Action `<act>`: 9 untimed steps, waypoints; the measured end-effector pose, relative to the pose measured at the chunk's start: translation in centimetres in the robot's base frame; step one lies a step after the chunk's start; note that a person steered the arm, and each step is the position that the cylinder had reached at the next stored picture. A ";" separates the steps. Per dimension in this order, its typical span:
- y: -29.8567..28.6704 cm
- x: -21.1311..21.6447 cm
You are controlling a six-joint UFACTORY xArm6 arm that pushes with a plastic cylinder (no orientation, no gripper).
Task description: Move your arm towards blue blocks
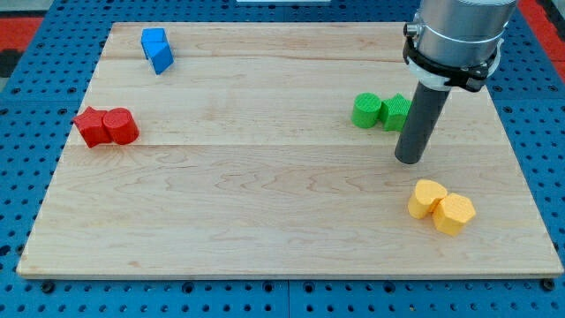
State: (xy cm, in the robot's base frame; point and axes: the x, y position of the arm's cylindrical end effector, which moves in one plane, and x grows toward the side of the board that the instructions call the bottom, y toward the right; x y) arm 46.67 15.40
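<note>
Two blue blocks point(157, 49) lie touching each other near the view's top left corner of the wooden board point(265, 194); their shapes are angular, not clear. My tip point(409, 160) stands on the board at the view's right, far from the blue blocks. It is just below and right of the green blocks point(381, 111) and above the yellow blocks point(440, 207). It touches no block.
Two red blocks point(106, 126), a star and a cylinder, sit at the left edge. The green pair is a cylinder and a star. The yellow pair sits at the lower right. A blue pegboard point(35, 53) surrounds the board.
</note>
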 end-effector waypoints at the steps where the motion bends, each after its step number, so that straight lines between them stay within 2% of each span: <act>1: -0.8 0.9; 2: -7.2 0.9; 5: -2.0 0.5; 7: -15.1 -4.8; 8: -15.6 -9.4; 9: -18.7 -15.7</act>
State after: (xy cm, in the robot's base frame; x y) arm 30.99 -3.29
